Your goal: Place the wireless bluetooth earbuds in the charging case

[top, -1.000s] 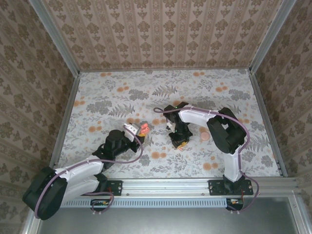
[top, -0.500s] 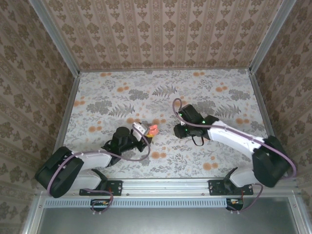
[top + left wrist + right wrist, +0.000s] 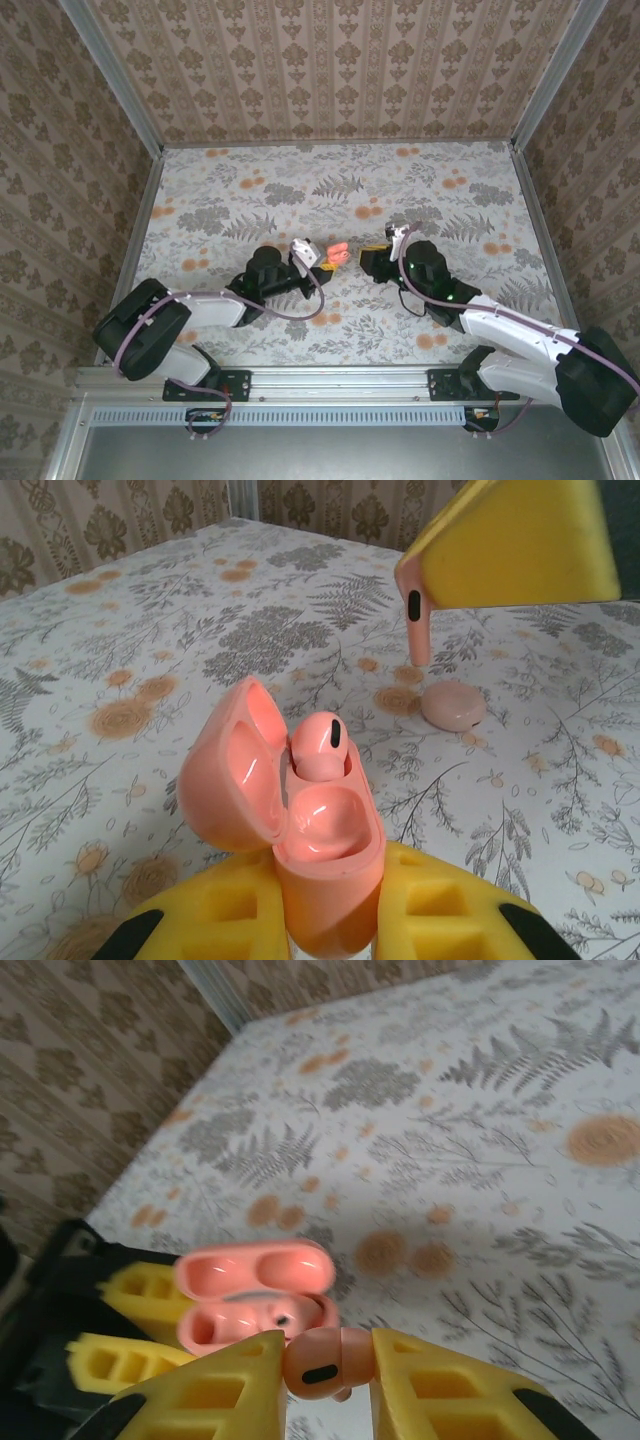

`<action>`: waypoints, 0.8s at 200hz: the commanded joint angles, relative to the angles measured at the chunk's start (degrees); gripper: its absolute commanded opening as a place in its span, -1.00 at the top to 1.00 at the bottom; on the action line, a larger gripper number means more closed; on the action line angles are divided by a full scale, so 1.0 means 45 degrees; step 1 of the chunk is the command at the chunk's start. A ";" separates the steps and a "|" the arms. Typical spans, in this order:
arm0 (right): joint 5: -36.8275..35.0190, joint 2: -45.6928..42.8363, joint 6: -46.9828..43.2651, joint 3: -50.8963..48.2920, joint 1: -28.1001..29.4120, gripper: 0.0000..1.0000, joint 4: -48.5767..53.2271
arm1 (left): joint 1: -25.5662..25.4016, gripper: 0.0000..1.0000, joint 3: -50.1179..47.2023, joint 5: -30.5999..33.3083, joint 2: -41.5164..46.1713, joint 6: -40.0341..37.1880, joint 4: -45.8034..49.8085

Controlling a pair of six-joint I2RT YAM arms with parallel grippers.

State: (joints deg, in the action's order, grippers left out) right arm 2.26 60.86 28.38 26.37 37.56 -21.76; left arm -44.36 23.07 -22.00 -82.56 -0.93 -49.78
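Overhead, one coral-pink hinged plastic charging case [image 3: 337, 253] is pinched mid-table by the left gripper [image 3: 327, 263], jaws nearly shut, both arms stretched low. From the left wrist, one glossy pink earbud [image 3: 320, 745] is seen seated in the open case. From the right wrist, a second earbud [image 3: 322, 1365] is seen clamped by the right gripper [image 3: 328, 1352], near the case.

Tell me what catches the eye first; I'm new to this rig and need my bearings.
A pink case gripped open in the left jaws at mid-table, one earbud already seated inside. Just beyond it, the right jaws pinch a second earbud, with a pale round disc lying on the flowered table behind.
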 commanded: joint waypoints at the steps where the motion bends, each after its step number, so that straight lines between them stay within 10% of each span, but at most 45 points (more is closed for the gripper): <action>1: 0.0639 -0.0051 0.0382 -0.0254 0.0124 0.50 -0.2170 | -0.0114 0.71 0.0361 -0.0312 -0.0250 0.0063 -0.0945; 160: 0.0975 0.2020 0.0592 0.0293 0.0950 0.51 -0.4068 | -0.0261 0.71 0.0723 -0.0248 -0.0235 0.0129 -0.1047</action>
State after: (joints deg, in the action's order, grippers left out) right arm 6.68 69.43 30.46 26.02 41.39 -36.49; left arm -45.04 24.80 -22.11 -84.05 -0.91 -52.56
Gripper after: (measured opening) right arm 0.247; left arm 0.178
